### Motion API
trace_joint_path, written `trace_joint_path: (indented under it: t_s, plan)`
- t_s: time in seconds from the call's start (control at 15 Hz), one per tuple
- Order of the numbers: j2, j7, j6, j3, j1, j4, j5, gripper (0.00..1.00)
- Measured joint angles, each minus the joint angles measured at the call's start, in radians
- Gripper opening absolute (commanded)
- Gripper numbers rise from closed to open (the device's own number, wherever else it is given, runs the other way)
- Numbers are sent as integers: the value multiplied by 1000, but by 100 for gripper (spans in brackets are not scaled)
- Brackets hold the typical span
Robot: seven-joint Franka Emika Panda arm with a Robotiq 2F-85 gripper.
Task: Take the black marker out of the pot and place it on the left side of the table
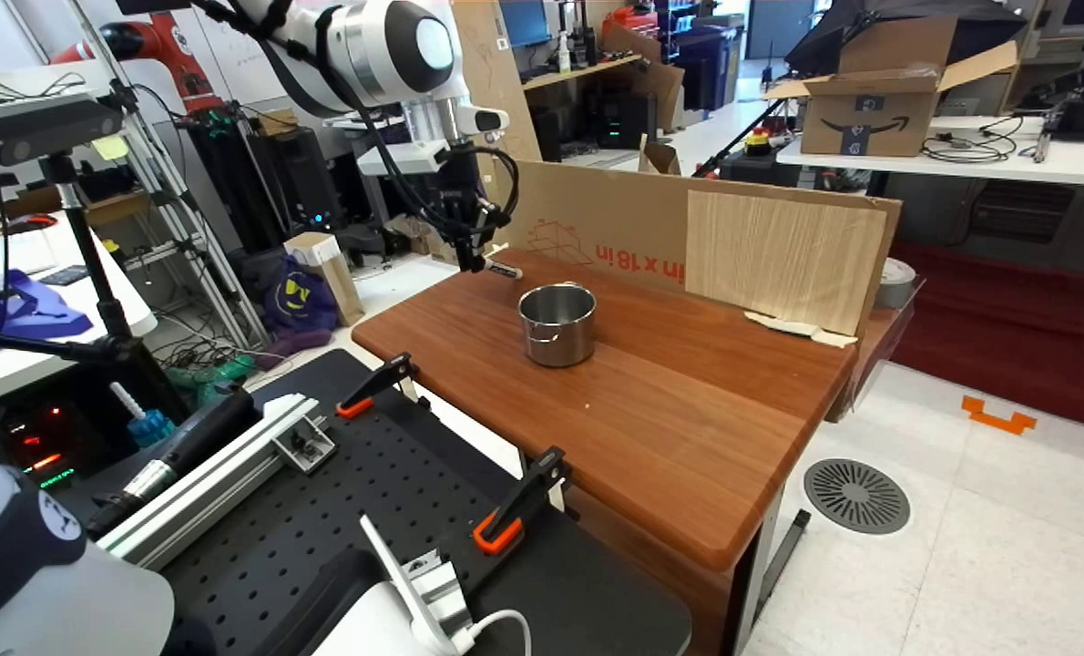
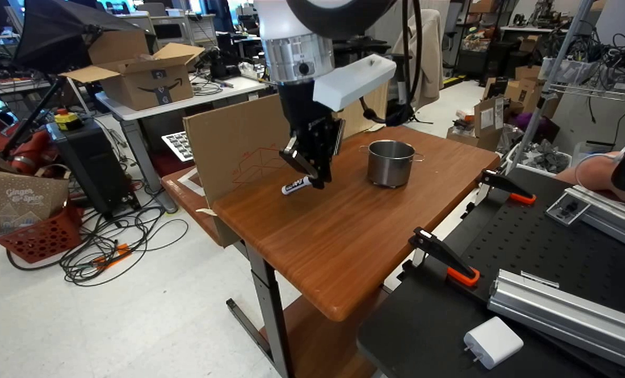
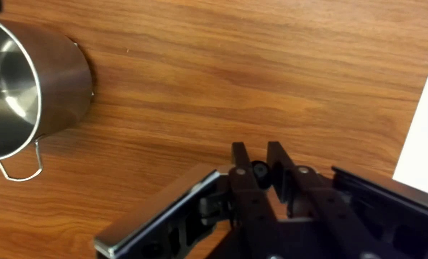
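black tool (image 3: 256, 154) pinches the marker (image 2: 295, 186), pot (image 3: 61, 77) toward ten o'clock in the wrist view; go down slowly, let go only on the bench (image 3: 235, 90).

Both exterior views obliquely down onto the table (image 1: 633, 401), wrist view close overhead.

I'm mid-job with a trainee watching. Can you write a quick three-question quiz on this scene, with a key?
1. True or false: the pot stands upright on the table.
2. Where is the marker? a) inside the pot; b) held in the gripper; c) beneath the table.
3. Count: how many black-and-orange clamps show in each exterior view?

Key: 1 true; 2 b; 3 two.
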Motion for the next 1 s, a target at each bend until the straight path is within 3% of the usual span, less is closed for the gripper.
trace_joint_path:
  t_s: [0.6,1.0]
  plan:
    - [116,-2,-4,-16,9,55,17,5]
    - [181,-14,-107,-21,9,150,61,5]
